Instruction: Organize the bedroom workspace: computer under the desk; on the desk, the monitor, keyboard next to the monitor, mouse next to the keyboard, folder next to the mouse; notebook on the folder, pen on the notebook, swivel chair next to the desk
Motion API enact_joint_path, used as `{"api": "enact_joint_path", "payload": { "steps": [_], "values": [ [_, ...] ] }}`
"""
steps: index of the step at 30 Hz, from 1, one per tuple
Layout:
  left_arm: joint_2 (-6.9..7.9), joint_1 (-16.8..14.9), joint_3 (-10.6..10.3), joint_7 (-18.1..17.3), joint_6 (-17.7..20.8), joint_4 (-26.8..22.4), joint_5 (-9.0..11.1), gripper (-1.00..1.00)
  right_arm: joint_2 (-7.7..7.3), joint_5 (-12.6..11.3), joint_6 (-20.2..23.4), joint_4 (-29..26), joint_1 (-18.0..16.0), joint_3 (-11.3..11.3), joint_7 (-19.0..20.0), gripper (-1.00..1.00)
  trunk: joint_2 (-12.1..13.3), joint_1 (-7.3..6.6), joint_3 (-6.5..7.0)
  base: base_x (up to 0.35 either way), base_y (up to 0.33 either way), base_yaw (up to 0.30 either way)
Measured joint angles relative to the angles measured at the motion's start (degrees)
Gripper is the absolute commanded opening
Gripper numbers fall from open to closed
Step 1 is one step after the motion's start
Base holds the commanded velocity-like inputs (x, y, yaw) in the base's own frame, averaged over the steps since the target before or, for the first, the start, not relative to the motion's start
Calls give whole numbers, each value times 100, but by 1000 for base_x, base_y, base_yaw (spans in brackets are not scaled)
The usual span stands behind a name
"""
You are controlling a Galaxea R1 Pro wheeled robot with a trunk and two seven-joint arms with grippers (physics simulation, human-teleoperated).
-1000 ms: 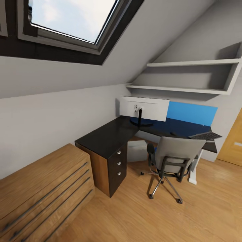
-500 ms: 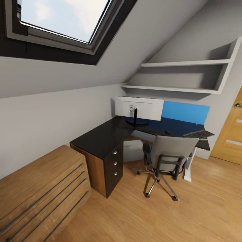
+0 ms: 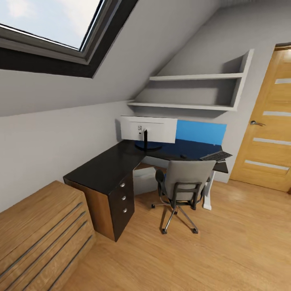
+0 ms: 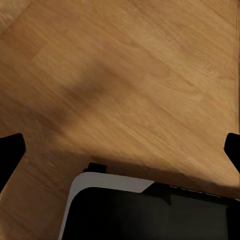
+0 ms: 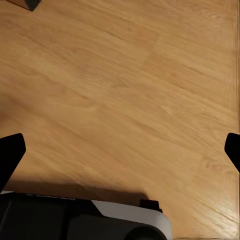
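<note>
The desk point(image 3: 107, 167) stands in the corner under the sloped wall, glossy black and L-shaped, with a drawer block at its near end and a blue back panel point(image 3: 201, 132) along the far wall. The monitor point(image 3: 148, 129) stands upright on the desk at the inner corner, its white back and black stem facing the room. The keyboard point(image 3: 216, 155) lies on the far right end of the desk, one corner reaching past the edge. A small dark object, apparently the mouse point(image 3: 183, 156), sits on the desktop between monitor and keyboard, apart from both. The swivel chair point(image 3: 182, 186) stands on the wood floor point(image 3: 226, 242) just in front of the desk, its grey back toward the room; the seat surface is hidden by the backrest. A pale box, apparently the computer point(image 3: 144, 180), shows under the desk to the left of the chair.

A wooden drawer unit point(image 3: 38, 234) stands along the left wall, two grey wall shelves point(image 3: 190, 92) hang above the desk, and a wooden door point(image 3: 268, 129) stands to the right.

Both wrist views look down on bare floor. The left gripper point(image 4: 120, 150) has its fingertips far apart at opposite picture edges, spread wide, holding nothing. The right gripper point(image 5: 120, 150) is likewise spread wide and empty.
</note>
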Motion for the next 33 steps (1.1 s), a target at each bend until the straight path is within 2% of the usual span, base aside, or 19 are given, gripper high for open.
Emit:
{"api": "enact_joint_path", "payload": {
  "steps": [8,17,22,33],
  "values": [
    [5,0,2,0,-1,6,-1,100,-1,0,-1,9,0,0,-1,100,-2,0,0,37,-65,-294],
    [8,0,-5,0,-2,72,-6,100,2,0,-1,9,0,0,-1,100,-2,-1,0,195,-199,-288],
    [8,0,-6,0,-5,197,-9,100,-2,2,10,-5,0,0,-8,100,-1,-2,0,246,-221,-32],
    [3,0,-12,-9,-5,202,-16,100,-4,0,3,-2,0,0,-8,100,-1,-3,0,311,-28,-8]
  ]
}}
